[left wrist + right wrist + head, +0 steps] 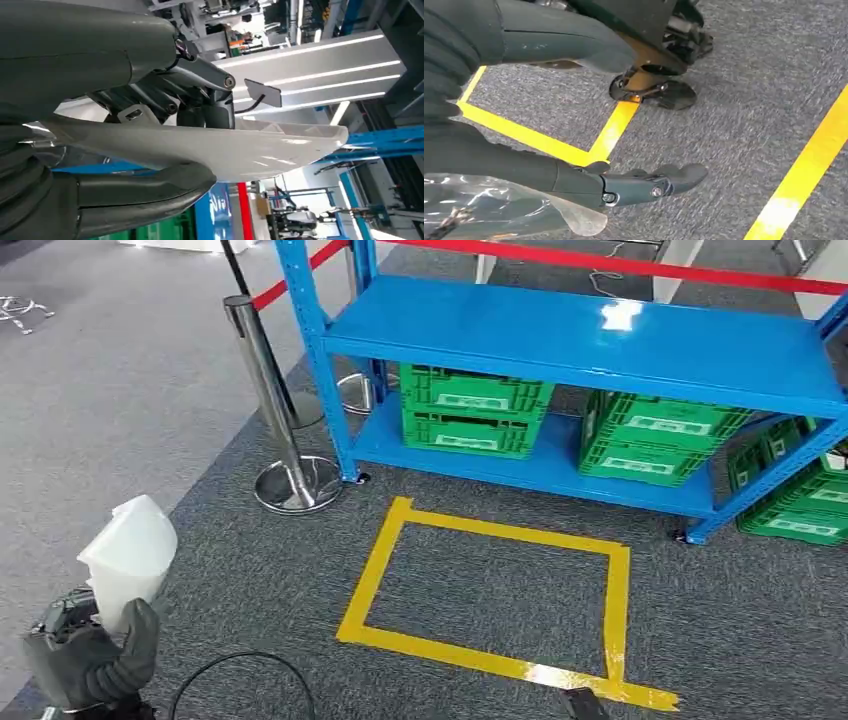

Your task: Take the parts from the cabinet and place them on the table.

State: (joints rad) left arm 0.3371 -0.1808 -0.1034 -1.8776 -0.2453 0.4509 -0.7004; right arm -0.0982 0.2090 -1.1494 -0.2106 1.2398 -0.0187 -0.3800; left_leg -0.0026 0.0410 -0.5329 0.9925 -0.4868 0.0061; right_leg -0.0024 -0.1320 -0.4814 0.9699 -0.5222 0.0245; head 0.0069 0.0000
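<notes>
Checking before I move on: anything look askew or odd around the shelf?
Yes: a green crate sits tilted on the carpet beside the blue shelf, not on it. The left hand holds a white part.

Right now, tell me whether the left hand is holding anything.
Holding: the left hand grips a white plastic part, thumb and fingers on opposite faces.

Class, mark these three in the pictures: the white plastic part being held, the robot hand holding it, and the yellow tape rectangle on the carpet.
White plastic part [132,540]: head view, on its broad pale face.
Left robot hand [90,660]: head view, on the dark knuckles below the part.
Yellow tape rectangle [376,572]: head view, on its left strip.
</notes>
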